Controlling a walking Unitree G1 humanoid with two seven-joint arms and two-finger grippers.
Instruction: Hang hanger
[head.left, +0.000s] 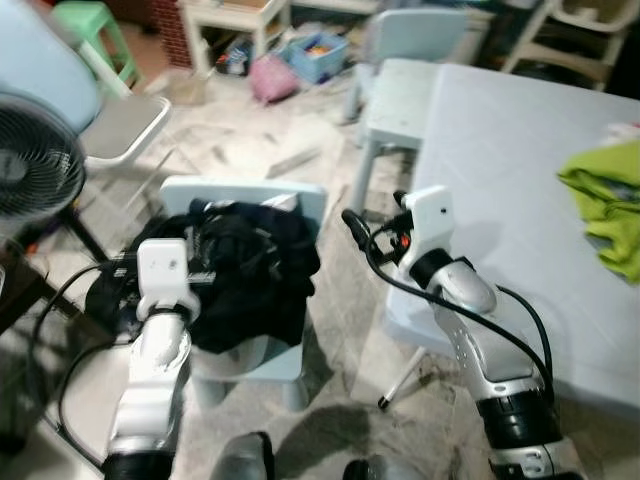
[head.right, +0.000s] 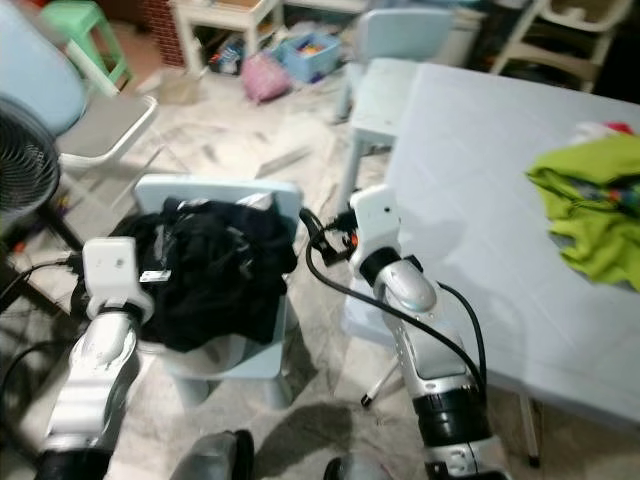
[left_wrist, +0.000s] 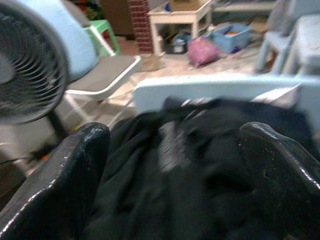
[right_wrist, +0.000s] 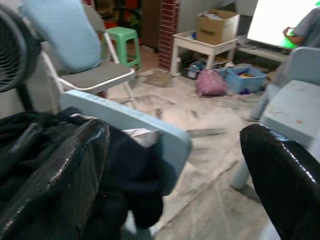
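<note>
A heap of black clothing (head.left: 245, 270) lies on the seat of a small pale-blue chair (head.left: 300, 195). My left gripper (left_wrist: 175, 137) hovers just over the near left side of the heap, open, with dark cloth between and beyond its fingers (left_wrist: 75, 170). A grey blurred strip (left_wrist: 170, 140) sits in the cloth. My right gripper (head.left: 378, 215) is open in the gap between the chair's right side and the table, holding nothing. In the right wrist view the chair back (right_wrist: 125, 117) and the clothing (right_wrist: 30, 145) lie ahead of its fingers (right_wrist: 280, 170).
A large pale-blue table (head.left: 520, 200) with a green cloth (head.left: 610, 200) stands on my right. A fan (head.left: 35, 165) and a folding chair (head.left: 120, 125) are on my left. Further off are a small white table (head.left: 400, 100), a pink bag (head.left: 270, 78) and a blue bin (head.left: 318, 52).
</note>
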